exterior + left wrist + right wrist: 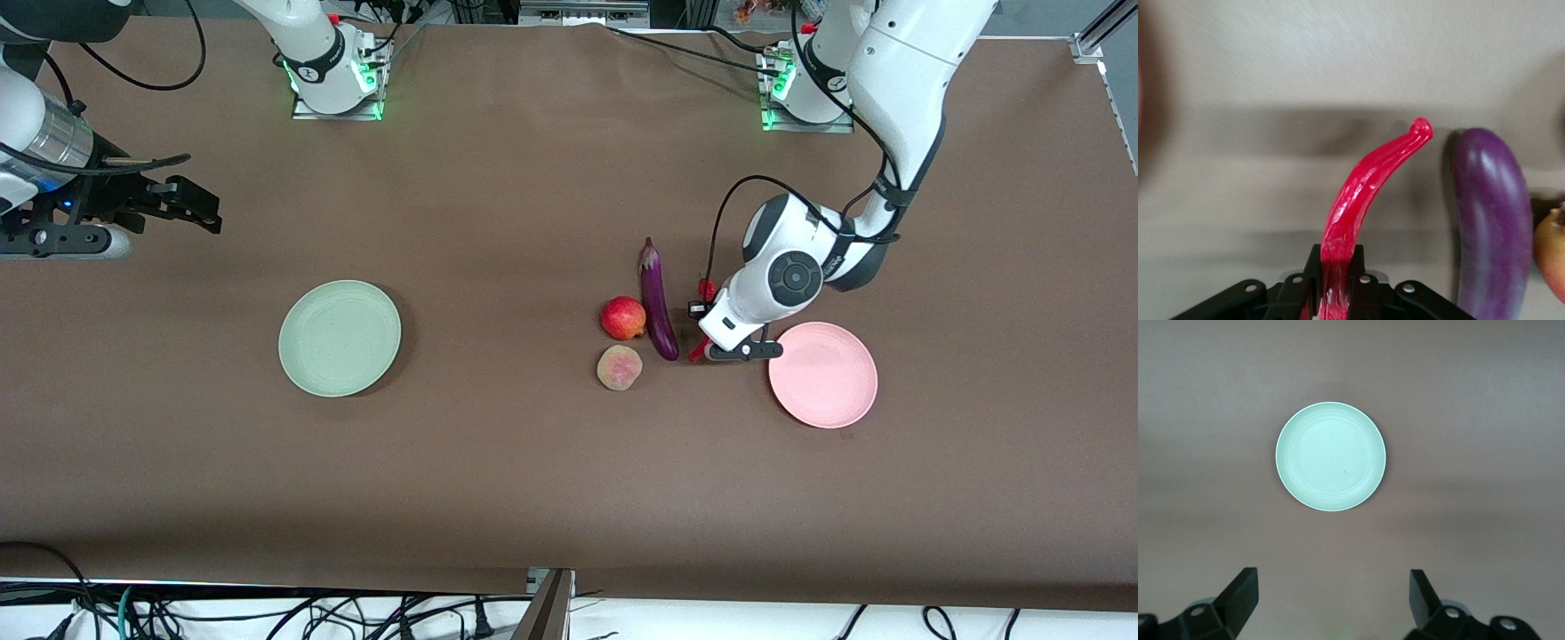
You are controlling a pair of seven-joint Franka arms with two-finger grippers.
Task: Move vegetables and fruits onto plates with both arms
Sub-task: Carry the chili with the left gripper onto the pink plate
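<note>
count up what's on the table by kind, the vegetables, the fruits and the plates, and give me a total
Vegetables: 2, the eggplant and the chili.
Fruits: 2, the red fruit and the peach.
Plates: 2, the green plate and the pink plate.
Total: 6

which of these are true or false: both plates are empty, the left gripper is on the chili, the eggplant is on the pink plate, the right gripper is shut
Both plates are empty: true, the green plate and the pink plate hold nothing.
The left gripper is on the chili: true, shut on it.
The eggplant is on the pink plate: false, it lies on the table beside the pomegranate.
The right gripper is shut: false, it is open, high above the green plate.
</note>
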